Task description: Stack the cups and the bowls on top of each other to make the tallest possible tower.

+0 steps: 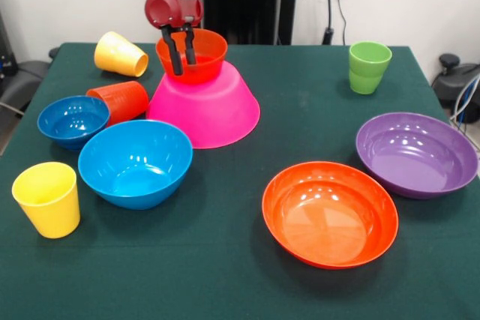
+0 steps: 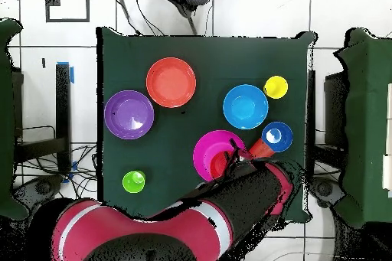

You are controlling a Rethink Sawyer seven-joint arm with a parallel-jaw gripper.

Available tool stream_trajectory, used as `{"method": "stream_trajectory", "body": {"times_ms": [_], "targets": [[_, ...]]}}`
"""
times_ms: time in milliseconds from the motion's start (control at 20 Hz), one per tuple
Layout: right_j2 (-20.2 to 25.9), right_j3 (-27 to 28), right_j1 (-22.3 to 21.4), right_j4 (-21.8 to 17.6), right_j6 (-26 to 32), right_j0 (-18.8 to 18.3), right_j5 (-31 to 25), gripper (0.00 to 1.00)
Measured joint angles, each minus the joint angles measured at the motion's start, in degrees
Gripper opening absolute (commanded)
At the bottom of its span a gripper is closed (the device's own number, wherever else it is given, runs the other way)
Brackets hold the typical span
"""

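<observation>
The gripper [image 1: 181, 52] is straddling the rim of the small orange bowl [image 1: 196, 54], one finger inside and one outside the near wall, and it is looking open around that rim. The small orange bowl is sitting upright on the flat bottom of the pink bowl [image 1: 206, 106], which is lying upside down near the table's far edge. Flipped like that, the pink bowl is giving a broad, steady base, so the tower [image 1: 201, 88] is standing two pieces high. Gripping by the rim was probably serving to seat the small bowl level on that platform.

The rest is waiting loose on the green cloth [image 1: 225, 275]. The medium blue bowl [image 1: 136, 161] is sitting upright just in front of the pink one, the small blue bowl [image 1: 73, 120] beside it toward the left edge. An orange-red cup [image 1: 120, 100] is lying on its side between the small blue bowl and the pink bowl. One yellow cup [image 1: 120, 55] is lying tipped near the far left corner; another [image 1: 47, 198] is standing upright by the near left corner. A green cup [image 1: 368, 67] is standing near the far right corner. The shallow orange bowl [image 1: 330, 213] and the purple bowl [image 1: 416, 154] are resting mouth up, side by side, on the right half.

All pieces are looking glossy, smooth plastic, likely slippery where stacked.
</observation>
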State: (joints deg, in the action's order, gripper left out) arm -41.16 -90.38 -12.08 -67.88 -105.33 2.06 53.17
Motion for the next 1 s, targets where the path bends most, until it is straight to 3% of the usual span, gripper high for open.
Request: {"method": "stream_trajectory", "body": {"times_ms": [500,1000], "targets": [[0.0,0.0,0.5,-0.3,0.0,0.6,0.0,1.0],[-0.4,0.0,3.9,-9.3,0.0,6.9,0.0,1.0]]}}
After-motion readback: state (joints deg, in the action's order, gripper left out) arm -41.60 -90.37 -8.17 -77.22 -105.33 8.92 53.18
